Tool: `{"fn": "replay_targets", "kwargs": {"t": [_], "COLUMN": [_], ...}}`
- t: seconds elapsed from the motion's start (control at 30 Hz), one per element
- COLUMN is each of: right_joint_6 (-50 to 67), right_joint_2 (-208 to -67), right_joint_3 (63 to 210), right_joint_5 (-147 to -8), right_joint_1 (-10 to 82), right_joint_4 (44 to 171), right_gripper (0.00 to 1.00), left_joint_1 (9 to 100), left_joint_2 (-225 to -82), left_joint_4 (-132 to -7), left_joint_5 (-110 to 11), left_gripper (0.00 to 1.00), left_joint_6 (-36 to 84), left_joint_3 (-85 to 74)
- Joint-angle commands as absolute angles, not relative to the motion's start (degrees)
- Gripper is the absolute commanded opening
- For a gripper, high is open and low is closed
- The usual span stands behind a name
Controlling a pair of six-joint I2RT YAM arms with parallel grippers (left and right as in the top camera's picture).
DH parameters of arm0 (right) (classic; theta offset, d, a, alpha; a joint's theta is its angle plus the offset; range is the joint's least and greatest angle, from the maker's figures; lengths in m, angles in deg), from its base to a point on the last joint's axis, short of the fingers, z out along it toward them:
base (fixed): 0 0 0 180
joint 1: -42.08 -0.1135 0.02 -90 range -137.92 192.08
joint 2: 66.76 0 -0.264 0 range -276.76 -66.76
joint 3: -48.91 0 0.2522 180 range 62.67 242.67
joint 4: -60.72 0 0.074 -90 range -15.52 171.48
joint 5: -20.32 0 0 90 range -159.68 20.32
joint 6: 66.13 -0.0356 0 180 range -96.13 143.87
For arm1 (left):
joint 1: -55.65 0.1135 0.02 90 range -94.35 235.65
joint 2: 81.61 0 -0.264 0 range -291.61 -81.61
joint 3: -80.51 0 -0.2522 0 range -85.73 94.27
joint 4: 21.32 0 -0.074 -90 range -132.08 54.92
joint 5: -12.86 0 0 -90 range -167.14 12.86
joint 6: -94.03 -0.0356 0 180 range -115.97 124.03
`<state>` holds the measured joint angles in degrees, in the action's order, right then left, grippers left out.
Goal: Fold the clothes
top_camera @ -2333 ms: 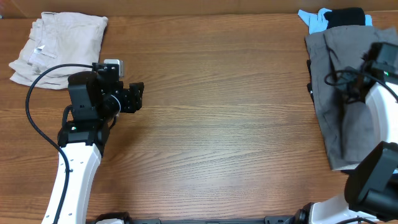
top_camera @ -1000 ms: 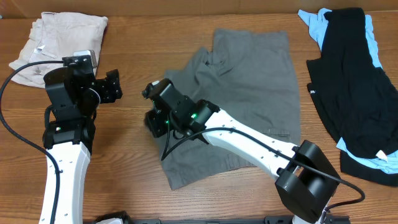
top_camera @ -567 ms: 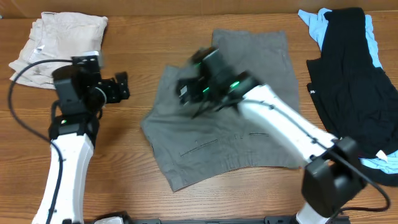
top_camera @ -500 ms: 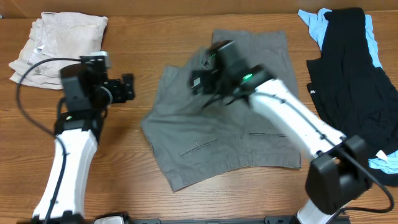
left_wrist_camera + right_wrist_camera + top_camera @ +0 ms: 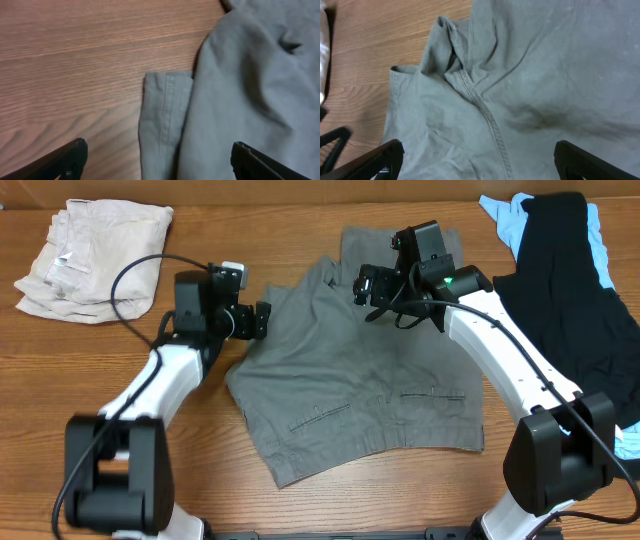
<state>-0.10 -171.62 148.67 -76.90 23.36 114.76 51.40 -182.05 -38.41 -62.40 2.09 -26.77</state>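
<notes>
The clothes, a pair of grey shorts (image 5: 370,380), lie spread on the middle of the table, with two slit pockets facing up near the front. My left gripper (image 5: 263,320) hovers at their left edge, open. In the left wrist view a folded hem (image 5: 165,115) lies between its wide jaws (image 5: 160,162), untouched. My right gripper (image 5: 362,288) hangs open over the upper middle of the shorts. A stitched seam (image 5: 485,112) and a bunched fold (image 5: 445,37) run under its jaws (image 5: 477,162). Neither gripper holds anything.
A folded cream-beige garment (image 5: 95,255) lies at the back left corner. Black and light-blue garments (image 5: 570,290) are piled along the right side. Bare wooden table (image 5: 130,480) shows at the front left.
My right gripper let go of the shorts, opened wide and swung from their left side to the upper middle. The left arm moved right to the shorts' left edge. The shorts lie flatter.
</notes>
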Motion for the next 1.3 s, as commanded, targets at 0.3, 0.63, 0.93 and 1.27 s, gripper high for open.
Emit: {"fn": "replay_targets", "kwargs": {"t": [0.3,0.63,0.93,1.27], "right_joint_6": [-0.2,-0.2,-0.2,-0.2], "right_joint_2": [-170.1,-170.4,-170.4,-170.4], "right_joint_3": [144.6,143.7,143.7,143.7], "right_joint_5": [-75.7,-74.6,-74.6,-73.3], "right_joint_1": [23.4,23.4,23.4,23.5], "right_joint_4": [112.7,111.8,111.3,111.9], "right_gripper": [1.0,1.0,1.0,1.0], "left_joint_1": [47.4,47.2,46.9,46.7], "left_joint_2": [-203.2,-211.1,-214.4,-214.7], "left_joint_4": [-70.3,-73.1,-71.9,-72.6], "left_joint_5": [-65.9,-67.2,-67.2,-67.0], "left_gripper": [0.91,0.85,0.66,0.05], "left_joint_6": [-4.4,-4.4,-5.3,-6.2], "left_joint_3": [14.1,17.6,17.6,17.6]}}
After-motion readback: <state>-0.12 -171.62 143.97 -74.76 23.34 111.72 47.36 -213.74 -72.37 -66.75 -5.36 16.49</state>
